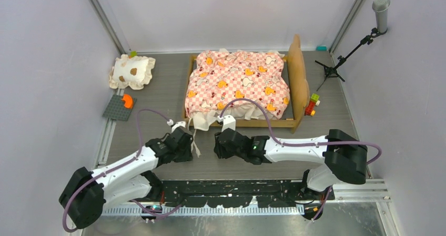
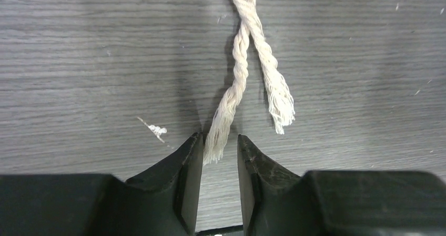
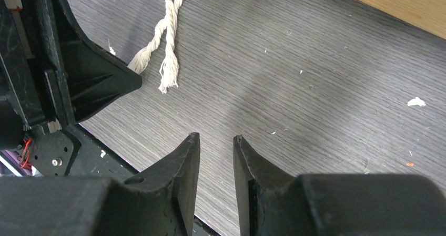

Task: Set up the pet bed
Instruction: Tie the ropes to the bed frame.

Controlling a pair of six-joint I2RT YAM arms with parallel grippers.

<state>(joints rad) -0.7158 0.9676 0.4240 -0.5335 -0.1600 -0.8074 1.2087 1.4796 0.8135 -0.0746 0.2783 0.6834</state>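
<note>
The pet bed's light-wood frame (image 1: 300,70) stands at the back middle of the table, headboard on the right. The pink checkered mattress (image 1: 239,81) lies on it, rumpled, its cream ruffle hanging over the near rail. Two white twisted cords (image 1: 195,141) trail from that ruffle onto the table. My left gripper (image 2: 220,141) is open a little, and the frayed end of one cord (image 2: 236,73) lies between its tips, not pinched. My right gripper (image 3: 215,137) is open a little and empty, just right of the cords (image 3: 165,41) and low over the table. The two grippers face each other.
The small cream pillow (image 1: 132,71) with brown spots lies at the back left. A grey baseplate (image 1: 117,111) with an orange piece is in front of it. Toy bricks (image 1: 312,104) lie right of the headboard. A microphone stand (image 1: 342,57) is at the back right.
</note>
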